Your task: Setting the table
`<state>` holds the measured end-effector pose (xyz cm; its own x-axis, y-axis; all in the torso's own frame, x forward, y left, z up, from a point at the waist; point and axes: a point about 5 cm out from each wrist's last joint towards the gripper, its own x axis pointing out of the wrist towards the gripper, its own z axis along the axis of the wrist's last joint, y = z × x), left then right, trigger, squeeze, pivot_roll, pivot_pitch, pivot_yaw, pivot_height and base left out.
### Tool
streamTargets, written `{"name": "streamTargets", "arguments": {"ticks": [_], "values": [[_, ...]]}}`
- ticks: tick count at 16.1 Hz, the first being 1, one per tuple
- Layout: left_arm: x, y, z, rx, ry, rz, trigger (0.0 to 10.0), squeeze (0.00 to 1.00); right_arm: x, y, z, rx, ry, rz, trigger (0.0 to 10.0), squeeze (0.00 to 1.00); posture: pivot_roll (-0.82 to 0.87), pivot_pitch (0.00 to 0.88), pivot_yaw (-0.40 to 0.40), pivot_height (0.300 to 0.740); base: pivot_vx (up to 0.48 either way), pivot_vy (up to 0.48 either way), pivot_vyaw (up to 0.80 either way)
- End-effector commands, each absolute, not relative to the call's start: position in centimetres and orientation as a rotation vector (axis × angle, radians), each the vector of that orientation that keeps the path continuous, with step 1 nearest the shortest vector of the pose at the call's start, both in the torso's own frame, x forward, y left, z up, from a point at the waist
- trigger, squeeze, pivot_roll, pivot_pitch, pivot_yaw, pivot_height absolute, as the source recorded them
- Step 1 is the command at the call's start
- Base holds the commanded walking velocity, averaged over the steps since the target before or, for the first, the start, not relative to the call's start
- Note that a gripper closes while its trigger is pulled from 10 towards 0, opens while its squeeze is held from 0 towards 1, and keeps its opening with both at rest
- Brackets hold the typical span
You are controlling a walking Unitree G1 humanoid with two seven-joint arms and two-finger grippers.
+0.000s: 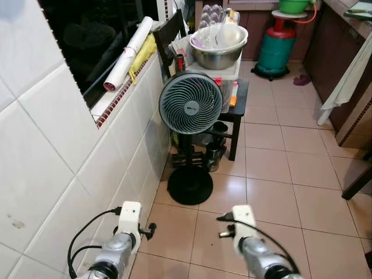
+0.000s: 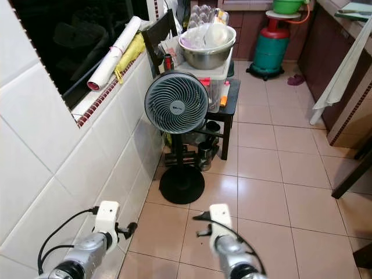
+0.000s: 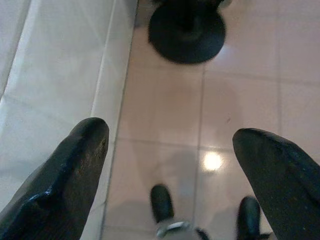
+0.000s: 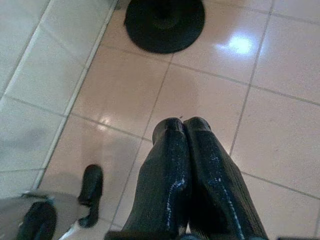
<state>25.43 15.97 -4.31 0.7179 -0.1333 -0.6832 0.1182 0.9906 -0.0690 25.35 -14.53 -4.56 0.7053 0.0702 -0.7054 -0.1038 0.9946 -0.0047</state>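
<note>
Tableware sits well ahead: a steel bowl (image 1: 219, 53) holding clear plastic containers and a white dish rests atop a white box on a black chair (image 1: 239, 99), behind a standing fan (image 1: 190, 104). Both arms hang low over the floor tiles (image 1: 273, 174), probably just walking; left end effector (image 3: 170, 165) spread and empty, right end effector (image 4: 187, 150) pressed together, carrying nothing.

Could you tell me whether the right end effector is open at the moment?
No, the right end effector has its two black fingers pressed together above the floor tiles.
</note>
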Motion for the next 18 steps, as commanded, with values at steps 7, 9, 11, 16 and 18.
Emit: {"name": "streamTargets", "arguments": {"ticks": [7,9,11,16,18], "values": [[27.1,20.2,-1.9,-0.044,0.625,-0.199,10.0,0.00,28.2,-16.4,-1.8,0.058,0.613,0.091,10.0,1.00,0.02,0.000,0.043,0.740,0.000,0.000,0.00],[26.2,20.2,-2.4,-0.063,0.623,-0.232,10.0,0.00,28.4,-16.8,-1.6,0.044,0.589,0.094,10.0,1.00,0.02,0.000,0.047,0.740,0.000,0.000,0.00],[25.8,19.9,-2.5,-0.084,0.587,-0.262,10.0,0.00,28.6,-17.2,-1.1,0.030,0.550,0.107,10.0,1.00,0.01,0.000,0.052,0.740,0.000,0.000,0.00],[25.7,18.7,-1.0,-0.132,0.390,-0.241,10.0,0.00,27.7,-17.6,-0.1,0.002,0.441,0.162,10.0,1.00,0.00,0.000,0.050,0.740,0.000,0.000,0.00],[25.4,18.3,-0.1,-0.126,0.321,-0.218,10.0,0.00,27.3,-17.0,0.7,-0.002,0.380,0.192,10.0,1.00,0.00,0.000,0.042,0.740,0.000,0.000,0.00]]}}
